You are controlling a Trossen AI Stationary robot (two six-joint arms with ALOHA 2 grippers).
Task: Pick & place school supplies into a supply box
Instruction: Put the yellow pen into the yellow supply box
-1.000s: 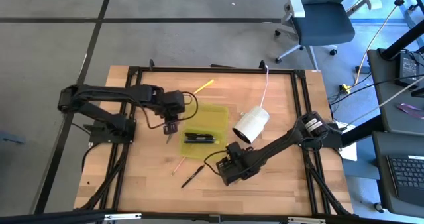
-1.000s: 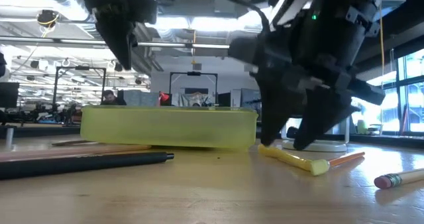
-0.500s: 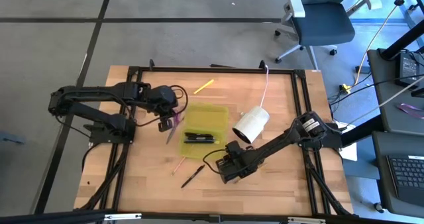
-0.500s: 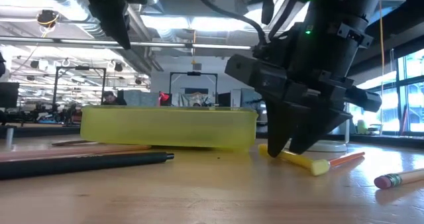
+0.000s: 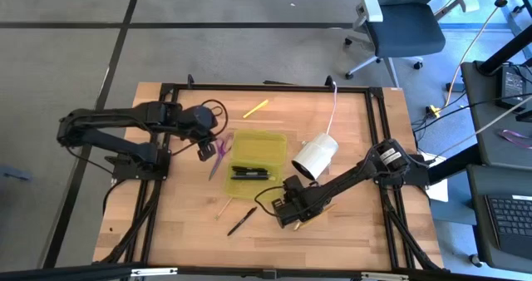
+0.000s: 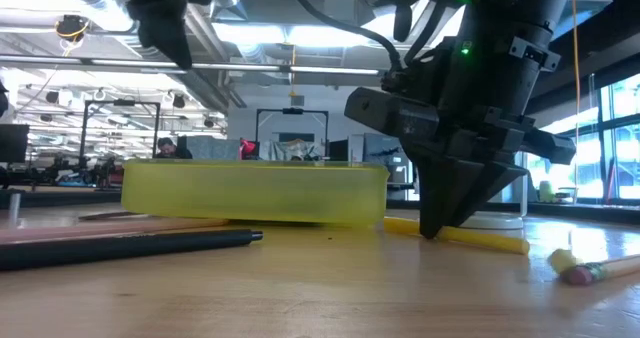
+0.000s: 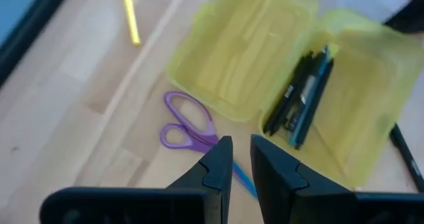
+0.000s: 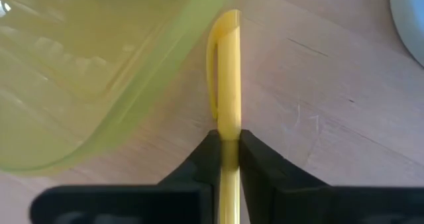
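School supplies lie scattered on the wooden worktop [image 5: 349,131] around the supply box [image 5: 258,165], which sits open near the middle with dark pens [image 5: 251,174] in its near half. One of those pens carries white lettering along its barrel in the left wrist view, too small to read; no other writing shows.

The right gripper [image 5: 287,217] is down at the worktop just off the box's near right corner, its fingers closed on the yellow marker [image 8: 228,85], which lies flat with its far end touching the box wall. A second ago those fingers stood apart over the marker; half a second ago they were narrowing around it, and the marker has since turned to lie level across the low view [image 6: 455,234]. A pencil with a pink eraser [image 6: 590,271] has shifted a little to the left there.

The left gripper [image 5: 204,150] hangs above the worktop left of the box, its fingers [image 7: 215,171] nearly together and holding nothing. The purple scissors [image 5: 219,153] lie on the wood just beside the box's left edge; a second ago they already lay there, below this gripper.

A black pen [image 5: 242,221], a thin orange pencil [image 5: 223,206] and a yellow pencil [image 5: 255,109] rest untouched outside the box, beside a white cylinder [image 5: 315,157] on a cord.
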